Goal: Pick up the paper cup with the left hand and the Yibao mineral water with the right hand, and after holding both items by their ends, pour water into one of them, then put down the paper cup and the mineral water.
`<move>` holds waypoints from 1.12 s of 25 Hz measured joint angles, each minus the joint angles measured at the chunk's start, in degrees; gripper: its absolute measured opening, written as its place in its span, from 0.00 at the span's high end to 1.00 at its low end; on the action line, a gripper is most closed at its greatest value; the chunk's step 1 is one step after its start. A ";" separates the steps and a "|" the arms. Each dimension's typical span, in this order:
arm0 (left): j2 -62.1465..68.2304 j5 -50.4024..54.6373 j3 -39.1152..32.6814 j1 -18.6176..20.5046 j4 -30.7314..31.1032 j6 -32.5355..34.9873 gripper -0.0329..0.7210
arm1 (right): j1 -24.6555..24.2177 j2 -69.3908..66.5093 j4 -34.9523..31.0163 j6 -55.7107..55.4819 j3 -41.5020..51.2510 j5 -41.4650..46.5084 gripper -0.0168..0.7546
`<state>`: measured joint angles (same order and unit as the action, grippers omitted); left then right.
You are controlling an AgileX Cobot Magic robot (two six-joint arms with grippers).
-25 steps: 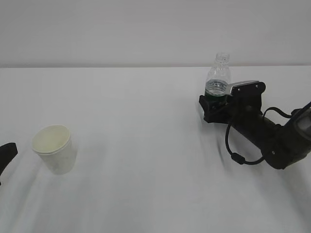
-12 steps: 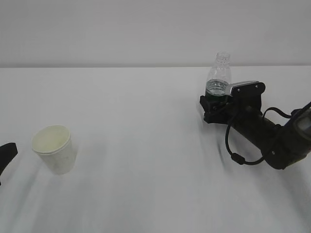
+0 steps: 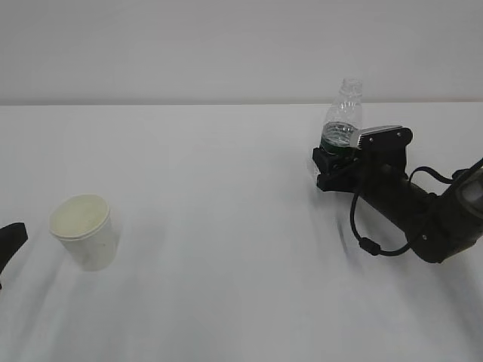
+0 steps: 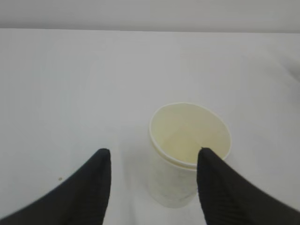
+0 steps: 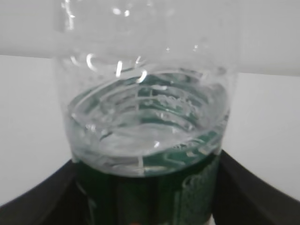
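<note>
Since a second ago the small clear ribbed Yibao mineral water bottle [image 3: 341,121] tips right, black right gripper [image 3: 334,160] jaws clamping it, black left gripper [image 4: 152,187] gaping just short of the white paper cup [image 4: 187,150]

Left pincer [image 4: 152,161] open, paper cup [image 4: 190,152] upright beyond fingers [image 4: 93,187].

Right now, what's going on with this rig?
The right gripper brackets the label band of the small clear ribbed plastic bottle, which leans slightly; whether the jaws grip it is unclear. The left gripper is open, the small white paper cup standing on the white table just beyond its fingertips, not yet grasped.
</note>
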<state>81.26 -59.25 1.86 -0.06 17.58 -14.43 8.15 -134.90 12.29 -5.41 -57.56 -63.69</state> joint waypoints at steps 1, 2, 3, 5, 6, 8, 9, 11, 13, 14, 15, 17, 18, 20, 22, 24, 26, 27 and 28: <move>0.00 0.00 0.00 0.00 0.00 0.36 0.41 | 0.00 0.00 0.00 0.00 0.00 0.00 0.31; 0.05 0.00 0.00 0.00 0.00 0.81 0.41 | 0.00 0.00 0.00 0.00 0.00 0.00 0.31; 0.30 0.00 0.00 0.00 0.00 0.96 0.41 | 0.00 0.00 0.00 0.00 -0.04 0.00 0.31; 1.32 -0.13 0.00 0.00 0.00 1.32 0.41 | 0.00 0.00 0.00 0.00 -0.04 0.00 0.31; 2.14 -0.32 0.00 0.00 0.00 1.48 0.41 | 0.00 0.00 0.00 0.00 -0.04 0.00 0.31; 4.17 -1.58 0.00 0.00 0.00 2.04 0.41 | 0.00 0.00 0.00 0.00 -0.04 0.00 0.31; 5.13 -2.63 0.00 0.00 0.00 2.21 0.41 | 0.00 0.00 0.00 0.00 -0.04 0.00 0.31; 7.59 -4.70 0.00 0.00 0.00 2.48 0.41 | 0.00 0.00 0.00 0.00 -0.04 -0.11 0.32; 10.00 -5.70 0.00 0.00 0.00 2.62 0.42 | 0.00 0.00 0.00 0.00 -0.04 -0.22 0.32; 11.38 -5.99 0.00 0.00 0.00 2.75 0.42 | 0.00 0.00 0.00 0.00 -0.04 -0.22 0.32; 12.72 -6.10 0.00 0.00 0.00 2.75 0.42 | 0.00 0.00 0.00 0.00 -0.04 -0.22 0.32; 14.94 -6.10 0.00 0.00 0.00 3.51 0.42 | 0.00 0.00 0.00 0.00 -0.04 -0.22 0.32; 15.94 -6.10 0.00 0.00 0.26 3.97 0.42 | 0.00 0.00 0.00 0.00 -0.04 -0.22 0.32; 16.88 -6.22 -0.39 0.00 1.34 5.20 0.42 | 0.00 0.00 0.00 0.00 -0.04 -0.22 0.32; 16.99 -6.22 -0.93 0.00 2.67 6.30 0.43 | 0.00 0.00 0.00 0.00 -0.04 -0.22 0.32; 16.99 -6.22 -1.17 0.00 3.75 7.28 0.43 | 0.00 0.00 0.00 0.00 -0.04 -0.22 0.32; 16.99 -6.35 -1.17 0.00 4.12 7.58 0.41 | 0.00 0.00 0.00 0.00 -0.04 -0.22 0.32; 16.99 -6.35 -1.17 0.00 4.27 7.71 0.40 | 0.00 0.00 0.00 0.00 -0.04 -0.22 0.32; 16.99 -6.35 -1.17 0.00 4.36 7.82 0.37 | 0.00 0.00 0.00 0.00 -0.04 -0.22 0.32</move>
<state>98.26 -65.60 0.69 -0.06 21.94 -6.61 8.15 -134.90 12.29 -5.41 -57.60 -63.92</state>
